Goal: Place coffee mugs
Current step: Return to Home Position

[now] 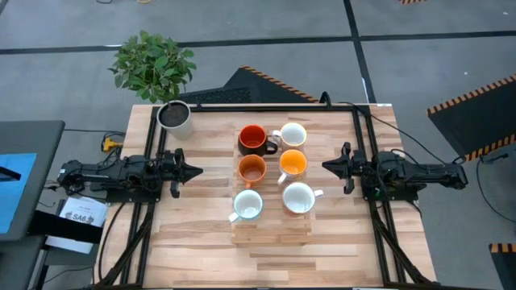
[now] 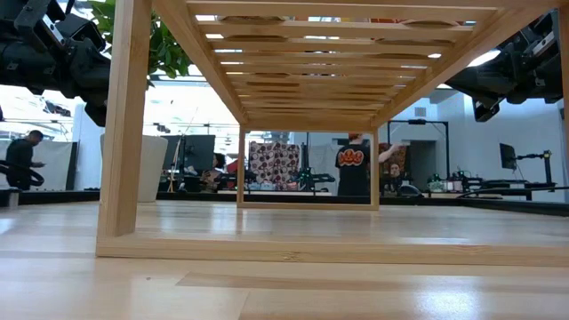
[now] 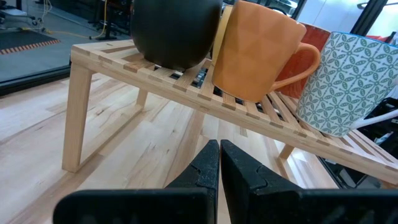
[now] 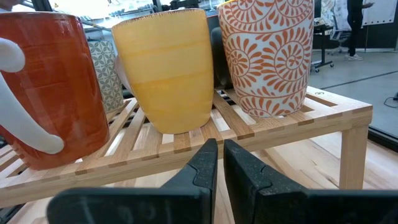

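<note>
Six mugs stand upright on their bases, in two rows, on a low slatted wooden rack [image 1: 272,229] at mid-table. The row nearer my left arm holds the red mug with dark outside [image 1: 252,138], an orange one [image 1: 252,168] and a white one [image 1: 247,205]. The other row holds a white mug [image 1: 293,134], an orange one [image 1: 293,163] and a white one [image 1: 299,197]. My left gripper [image 1: 194,169] [image 3: 219,163] is shut, left of the rack and pointing at it. My right gripper [image 1: 326,166] [image 4: 220,163] is shut, right of the rack, facing it.
A pale pot with dark soil [image 1: 174,115] stands at the table's far left corner, with a leafy plant [image 1: 153,64] growing out of it. Bare wood lies between each gripper and the rack and along the near edge. People show in the room behind.
</note>
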Available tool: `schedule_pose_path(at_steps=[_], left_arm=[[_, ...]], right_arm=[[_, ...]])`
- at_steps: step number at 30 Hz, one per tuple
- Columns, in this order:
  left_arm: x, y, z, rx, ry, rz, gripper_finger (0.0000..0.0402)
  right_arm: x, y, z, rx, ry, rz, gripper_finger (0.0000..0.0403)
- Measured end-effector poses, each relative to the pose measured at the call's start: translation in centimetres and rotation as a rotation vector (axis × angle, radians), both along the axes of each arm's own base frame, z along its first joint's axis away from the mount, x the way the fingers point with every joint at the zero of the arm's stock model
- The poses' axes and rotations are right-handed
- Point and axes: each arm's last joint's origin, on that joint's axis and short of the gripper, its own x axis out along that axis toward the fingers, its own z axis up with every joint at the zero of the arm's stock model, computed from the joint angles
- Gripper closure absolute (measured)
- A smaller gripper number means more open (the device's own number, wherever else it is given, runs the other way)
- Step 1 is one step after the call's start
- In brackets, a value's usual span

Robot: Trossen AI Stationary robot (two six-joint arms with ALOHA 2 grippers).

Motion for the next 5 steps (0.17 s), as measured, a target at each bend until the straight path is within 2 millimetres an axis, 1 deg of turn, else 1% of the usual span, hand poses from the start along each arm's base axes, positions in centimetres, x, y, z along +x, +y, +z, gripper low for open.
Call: schedule_pose_path(at_steps=[5], left_arm=[[0.00,0.00,0.00,0.000,0.000,0.000,0.0401]], right_arm=[[0.00,0.00,0.00,0.000,0.000,0.000,0.0347]])
